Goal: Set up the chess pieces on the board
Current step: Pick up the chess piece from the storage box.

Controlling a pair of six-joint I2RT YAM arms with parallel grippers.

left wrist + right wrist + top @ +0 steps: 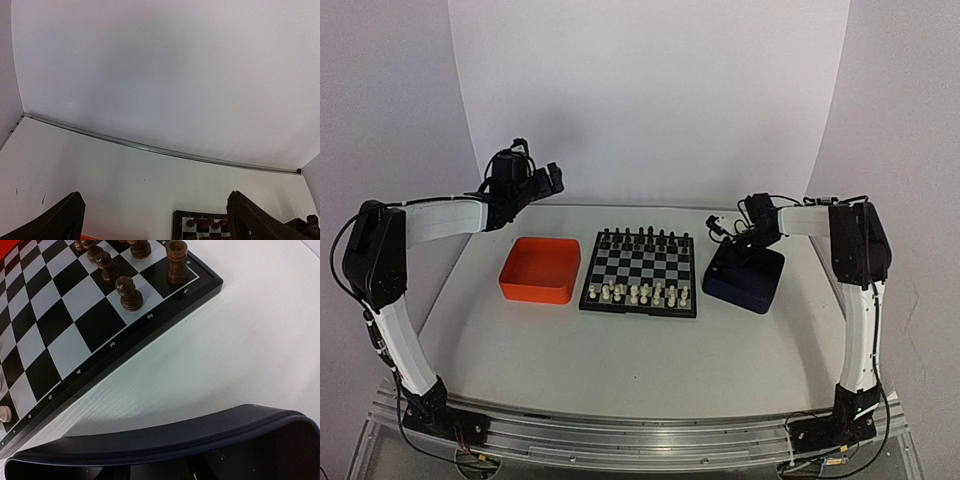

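many chess pieces on board, left gripper spread wide, right gripper inside blue tray, grip unclear

board on table, between left tray and right tray, chess pieces on near rows

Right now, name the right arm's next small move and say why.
Probably close the right fingers a little in the dark blue tray to grip a piece: they are down inside it beside the board, and the wrist view hides the tray floor. The left fingers are raised, spread and empty.
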